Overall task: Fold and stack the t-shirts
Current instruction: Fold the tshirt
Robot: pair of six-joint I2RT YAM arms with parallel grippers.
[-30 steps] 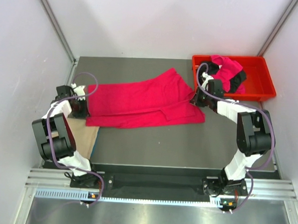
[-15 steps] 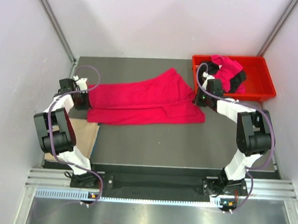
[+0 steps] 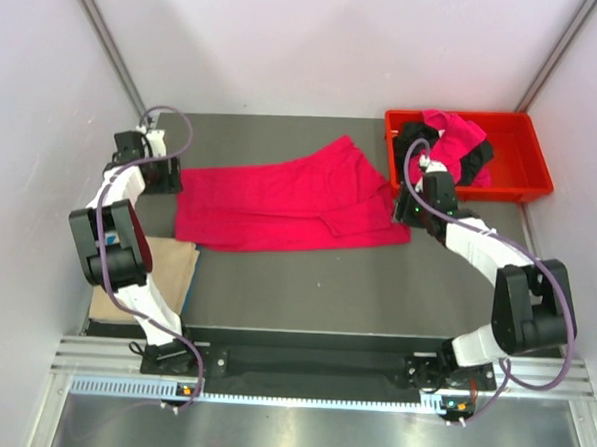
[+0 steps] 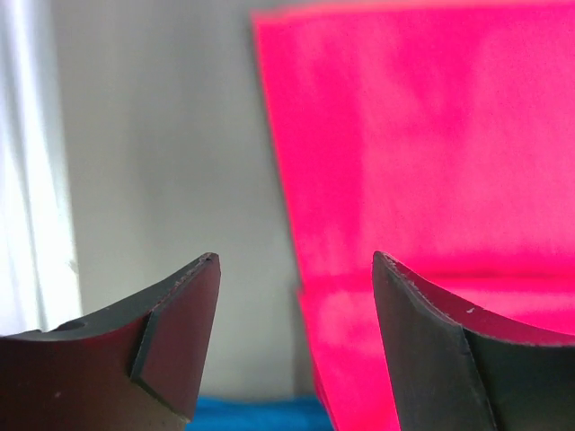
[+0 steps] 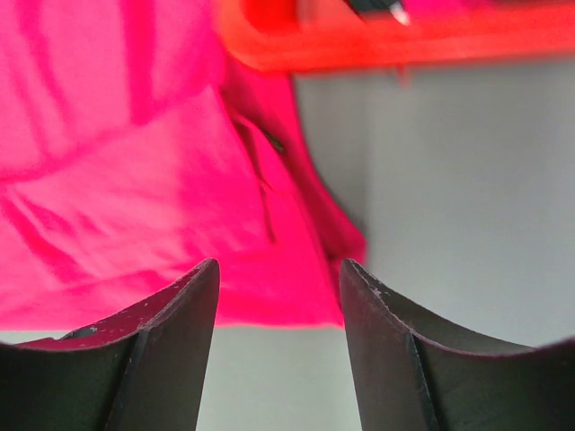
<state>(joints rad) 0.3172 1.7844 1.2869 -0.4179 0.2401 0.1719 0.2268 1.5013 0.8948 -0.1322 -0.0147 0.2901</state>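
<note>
A magenta-pink t-shirt (image 3: 280,201) lies folded lengthwise across the dark table, one sleeve pointing toward the back. My left gripper (image 3: 169,177) hovers at its left edge, open, with nothing between the fingers (image 4: 175,314); the shirt (image 4: 431,135) fills the right of that view. My right gripper (image 3: 405,208) is at the shirt's right end, also open and empty, with the cloth (image 5: 135,180) just beyond its tips. A tan-beige t-shirt (image 3: 171,269) lies folded at the near left. A crumpled pink t-shirt (image 3: 453,134) and a black t-shirt (image 3: 479,165) sit in the tray.
The red plastic tray (image 3: 528,145) stands at the back right corner, its rim (image 5: 404,40) close behind my right gripper. Grey walls close in the left, right and back. My left arm's elbow (image 3: 107,244) hangs over the tan shirt.
Both grippers have opened and let go of the magenta shirt. The left gripper moved toward the back, carrying the shirt's left edge straighter before releasing. The right arm pulled back slightly.
</note>
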